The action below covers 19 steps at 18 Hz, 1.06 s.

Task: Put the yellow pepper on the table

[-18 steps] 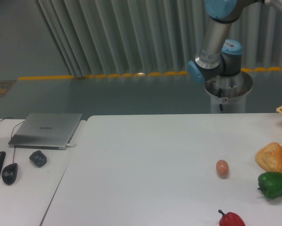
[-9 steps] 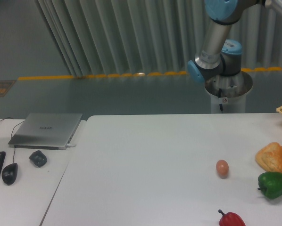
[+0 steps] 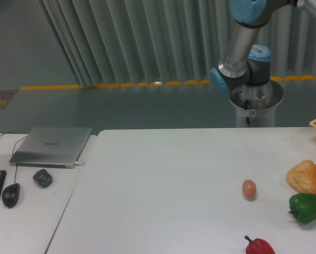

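Arm [image 3: 241, 39]: we see its grey links and blue joints rising from the base, leaving the frame's top.
Gripper: outside our view.

Table [image 3: 163, 180] carries egg [image 3: 249, 189], bread [image 3: 304, 177], green pepper [image 3: 306, 207] and red pepper [image 3: 259, 246] near its right edge.

Egg [image 3: 249, 189], bread [image 3: 304, 177], green pepper [image 3: 306, 207], red pepper [image 3: 259, 246] (cut off), laptop [image 3: 52, 146], mouse [image 3: 10, 194]

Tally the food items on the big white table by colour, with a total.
Green: 1, green pepper
Red: 1, red pepper
Brown: 1, egg
Orange-tan: 1, pastry-like item
Yellow pepper: 0 in view
Total: 4
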Tool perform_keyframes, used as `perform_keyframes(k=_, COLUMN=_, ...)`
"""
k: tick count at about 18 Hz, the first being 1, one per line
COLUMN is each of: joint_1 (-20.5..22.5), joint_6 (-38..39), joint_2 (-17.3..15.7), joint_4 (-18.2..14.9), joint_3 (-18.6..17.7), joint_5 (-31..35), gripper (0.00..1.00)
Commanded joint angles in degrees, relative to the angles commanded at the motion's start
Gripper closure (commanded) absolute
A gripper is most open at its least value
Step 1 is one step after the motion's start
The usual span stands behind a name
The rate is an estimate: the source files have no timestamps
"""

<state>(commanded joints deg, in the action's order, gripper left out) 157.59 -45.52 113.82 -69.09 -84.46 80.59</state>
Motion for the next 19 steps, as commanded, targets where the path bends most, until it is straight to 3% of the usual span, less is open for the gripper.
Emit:
perform_keyframes(k=4, joint_1=-3.59, joint_6=-6.57, joint_2=-0.97, joint_4=0.88, joint_3=1.14, joint_5=15.70, gripper=0.00)
perform_keyframes(k=7, joint_1=-4.92, joint_6=-16.15, joint_2=-1.23, joint_4=0.79, joint_3=0.61, joint_5=21.97, gripper=0.00)
perform_keyframes(k=19, joint_1=-3.52, joint_6=-22.06, joint_2=-2.99, joint_4=0.44, joint_3=0.09, joint_5=21.81, gripper=0.00)
